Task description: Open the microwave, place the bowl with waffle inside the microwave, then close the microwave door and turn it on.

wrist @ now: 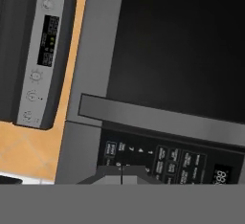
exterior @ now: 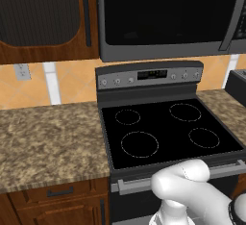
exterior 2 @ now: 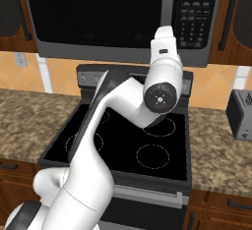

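The microwave (exterior: 168, 17) hangs above the stove with its door (exterior 2: 98, 13) closed. Its grey bar handle (exterior 2: 170, 8) stands between the black glass and the keypad (exterior 2: 194, 13). My arm reaches up, and the hand (exterior 2: 165, 44) is in front of the lower end of the handle. In the hand view the handle (wrist: 162, 117) crosses the middle and the keypad (wrist: 158, 161) lies just beyond my gripper (wrist: 122, 174). Its fingertips are shut together with nothing between them. Whether they touch the microwave I cannot tell. The bowl with waffle is out of view.
A black-topped stove (exterior: 168, 128) with a knob panel (wrist: 45, 50) sits under the microwave. Speckled stone counters (exterior: 48, 137) run on both sides. A toaster (exterior 2: 241, 113) stands on the right counter. Dark wooden cabinets (exterior: 43, 17) flank the microwave.
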